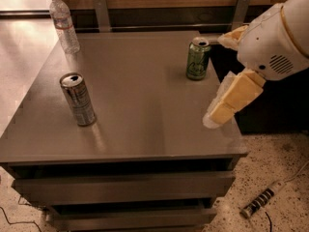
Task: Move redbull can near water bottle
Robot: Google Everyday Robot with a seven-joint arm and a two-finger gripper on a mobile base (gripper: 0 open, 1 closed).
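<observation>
**Hand open at the right edge, redbull can waiting upright at the left front**

At the back-left corner of the flat grey surface point(140, 105) stands the small clear ribbed plastic water bottle point(63, 23) with its white cap. The tall slim silvery metal redbull can point(78, 99) stands in front of it, well apart, near the left front. The shorter green can point(198, 58) sits at the back right, close to the cream-fingered hand point(214, 81), which hovers over the right edge with its fingers spread wide and nothing in them. The reach likely goes best if the hand passes in front of the green can. It should stay wide, close squarely on the redbull can's mid-body, since so slim a can may tip, and set it down just beside the water bottle.
</observation>
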